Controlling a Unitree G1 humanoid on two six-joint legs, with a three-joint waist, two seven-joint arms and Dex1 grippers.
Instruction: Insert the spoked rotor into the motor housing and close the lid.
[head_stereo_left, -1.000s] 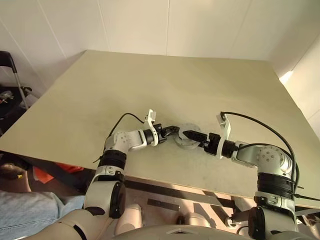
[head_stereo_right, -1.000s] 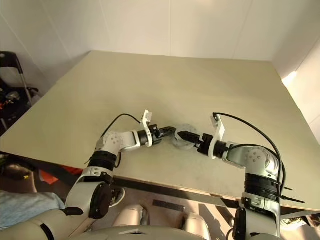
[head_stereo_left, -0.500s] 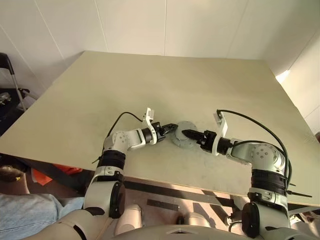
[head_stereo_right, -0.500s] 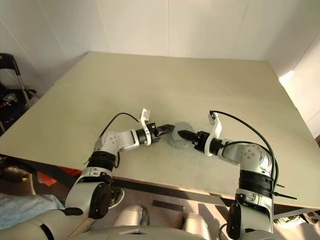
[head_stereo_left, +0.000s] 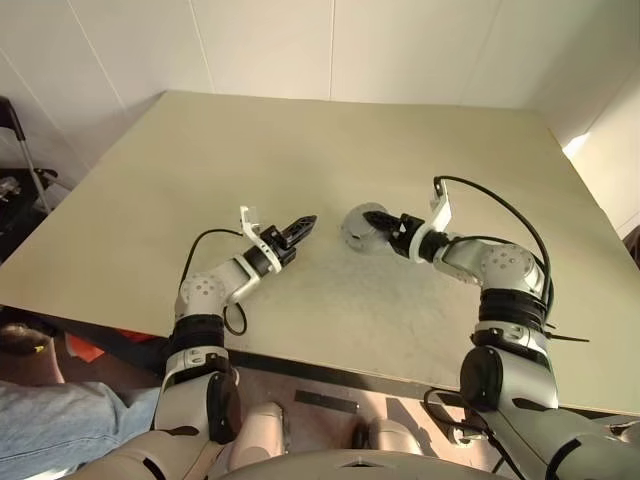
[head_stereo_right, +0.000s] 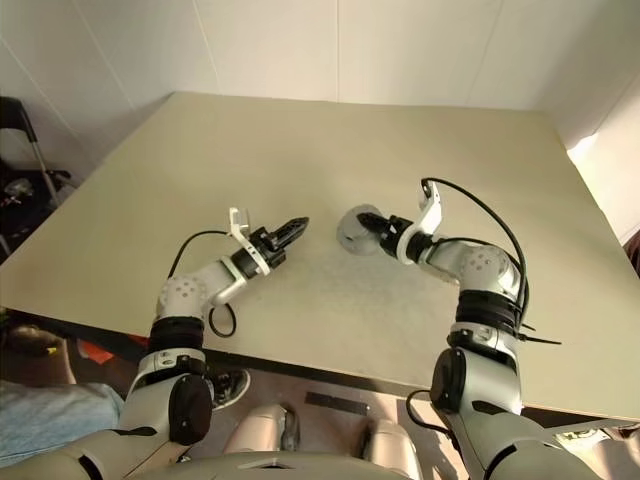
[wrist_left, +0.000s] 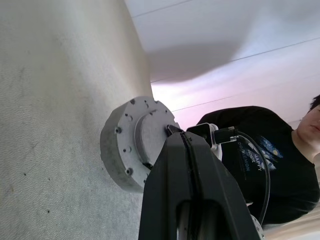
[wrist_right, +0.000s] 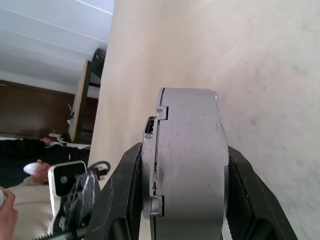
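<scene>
Silver-grey motor housing, lid on, now hangs face up, slightly tilted, above the tabletop, pinched across its thickness in my right claw; a second ago it lay flat between both claws. My left claw, pressed shut and empty, has drawn clear to the side. A person in a black shirt sits beyond.

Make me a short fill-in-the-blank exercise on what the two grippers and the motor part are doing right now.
1. The right gripper is shut on the ____.
2. The left gripper has its fingers ____.
3. The motor housing is held face up above the ____.

Missing words: motor housing; shut; table
</scene>
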